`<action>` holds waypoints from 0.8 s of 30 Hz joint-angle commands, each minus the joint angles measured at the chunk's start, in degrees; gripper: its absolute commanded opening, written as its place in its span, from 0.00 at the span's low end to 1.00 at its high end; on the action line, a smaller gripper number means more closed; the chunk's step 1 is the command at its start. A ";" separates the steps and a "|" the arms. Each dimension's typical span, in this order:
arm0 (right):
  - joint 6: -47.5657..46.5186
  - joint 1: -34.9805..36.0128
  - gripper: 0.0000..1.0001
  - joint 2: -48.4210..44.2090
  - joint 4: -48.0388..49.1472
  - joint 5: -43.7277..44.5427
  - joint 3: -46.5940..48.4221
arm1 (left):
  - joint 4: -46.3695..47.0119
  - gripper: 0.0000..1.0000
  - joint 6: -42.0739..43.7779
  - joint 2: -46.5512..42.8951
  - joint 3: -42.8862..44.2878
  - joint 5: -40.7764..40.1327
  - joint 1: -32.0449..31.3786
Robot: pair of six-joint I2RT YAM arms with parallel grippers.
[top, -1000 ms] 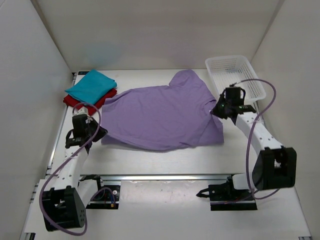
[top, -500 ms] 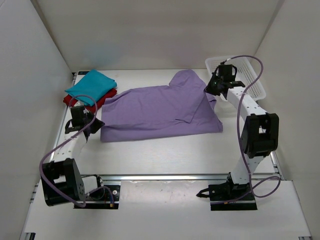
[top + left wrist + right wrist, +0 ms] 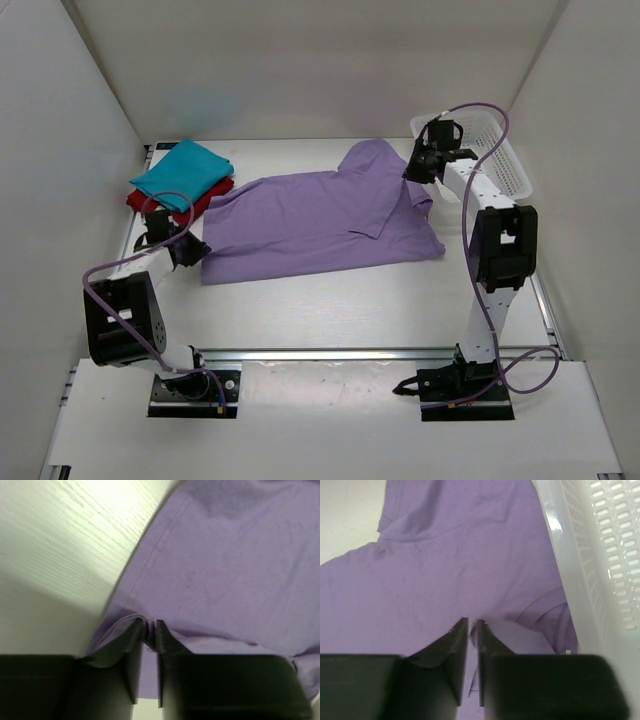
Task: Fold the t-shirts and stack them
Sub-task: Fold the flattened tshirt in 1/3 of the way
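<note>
The pale lavender t-shirt (image 3: 320,225) lies spread across the middle of the table, with a flap folded over on its right part. My left gripper (image 3: 192,248) sits at its near left corner. In the left wrist view its tips (image 3: 150,625) pinch a bunched edge of the lavender cloth (image 3: 230,555). My right gripper (image 3: 412,172) is at the shirt's far right edge beside the basket. Its jaws (image 3: 472,622) stand nearly together with a thin fold of the cloth (image 3: 445,565) between them. The teal-blue t-shirt (image 3: 183,170) lies folded on the folded dark red t-shirt (image 3: 143,202) at the far left.
A white plastic mesh basket (image 3: 495,170) stands at the far right corner, its wall (image 3: 600,555) right beside my right fingers. White walls close in the table on three sides. Bare tabletop (image 3: 65,545) shows left of the shirt.
The left gripper lowered at the lavender shirt's near left corner. The right gripper travelled toward the basket, laying a flap over the shirt's right part.
</note>
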 commanded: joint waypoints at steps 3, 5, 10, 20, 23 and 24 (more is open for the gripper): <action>-1.77 0.52 0.28 -4.24 0.06 1.70 2.52 | -1.33 0.45 1.82 -6.97 4.44 -2.17 0.56; -0.81 0.79 0.33 -7.84 1.37 2.14 -1.23 | -4.13 0.56 3.84 -10.14 4.71 -3.06 0.82; 0.96 3.77 0.20 -22.69 8.82 1.09 -21.51 | -6.52 0.49 5.26 -18.84 -4.22 -4.01 -3.99; 7.20 -2.01 0.33 -44.76 20.97 3.92 -58.55 | -1.07 0.44 0.51 -23.87 -18.58 -3.58 -3.39; 6.76 -5.89 0.42 -46.62 22.29 3.01 -63.13 | 0.16 0.48 -0.45 -24.04 -20.07 -3.77 -3.49; 6.67 -7.28 0.43 -46.36 22.55 2.23 -63.31 | 0.51 0.49 -0.54 -23.69 -20.86 -3.85 -3.31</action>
